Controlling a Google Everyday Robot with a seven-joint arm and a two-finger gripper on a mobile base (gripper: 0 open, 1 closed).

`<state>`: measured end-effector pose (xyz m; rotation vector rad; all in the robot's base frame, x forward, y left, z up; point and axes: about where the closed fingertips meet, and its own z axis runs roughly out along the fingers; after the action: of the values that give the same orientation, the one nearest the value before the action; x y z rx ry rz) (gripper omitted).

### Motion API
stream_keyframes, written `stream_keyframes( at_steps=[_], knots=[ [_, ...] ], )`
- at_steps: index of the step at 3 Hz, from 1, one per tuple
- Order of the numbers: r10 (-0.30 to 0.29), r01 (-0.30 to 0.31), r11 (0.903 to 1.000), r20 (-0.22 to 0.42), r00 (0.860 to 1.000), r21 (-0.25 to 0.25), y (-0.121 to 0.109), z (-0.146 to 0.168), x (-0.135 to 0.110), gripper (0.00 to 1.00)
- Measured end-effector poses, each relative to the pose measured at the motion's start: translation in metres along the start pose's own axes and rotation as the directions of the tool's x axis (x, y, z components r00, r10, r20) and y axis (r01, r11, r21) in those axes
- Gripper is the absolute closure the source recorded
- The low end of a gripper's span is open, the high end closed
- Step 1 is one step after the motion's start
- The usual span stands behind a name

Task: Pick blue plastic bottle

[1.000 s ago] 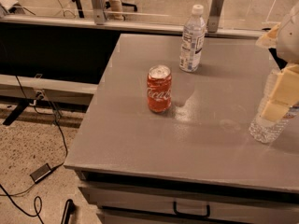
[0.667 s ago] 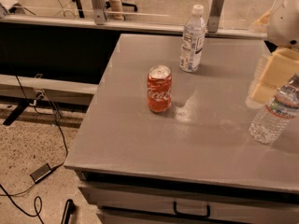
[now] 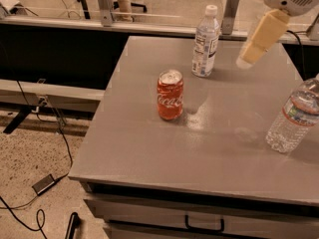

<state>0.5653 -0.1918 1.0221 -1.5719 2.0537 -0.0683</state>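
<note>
The blue plastic bottle (image 3: 205, 41) stands upright near the far edge of the grey table (image 3: 149, 148). It has a white cap and a pale label with small print. My gripper (image 3: 246, 59), cream-coloured under a white wrist, hangs above the table at the upper right. It is just to the right of the bottle and does not touch it. It holds nothing that I can see.
A red Coca-Cola can (image 3: 170, 94) stands in the middle of the table, in front of the blue bottle. A clear ribbed bottle with a red-striped label (image 3: 294, 116) stands at the right edge. Cables and a black box lie on the floor at the left.
My gripper has risen from beside the clear ribbed bottle and moved left and farther back, toward the blue bottle. The bottles and the can have not moved.
</note>
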Motion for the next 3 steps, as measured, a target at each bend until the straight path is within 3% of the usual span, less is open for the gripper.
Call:
stream_keyframes(
  at_steps=[1,2,3],
  knots=[
    [0.052,-0.056,0.9978,0.105,0.993,0.036,-0.038,0.037,-0.030,0.00],
    [0.128,-0.137,0.9898,0.173,0.977,0.039,-0.060,0.071,-0.043,0.00],
    [0.228,-0.238,0.9712,0.231,0.946,0.016,-0.071,0.102,-0.036,0.00]
  ],
)
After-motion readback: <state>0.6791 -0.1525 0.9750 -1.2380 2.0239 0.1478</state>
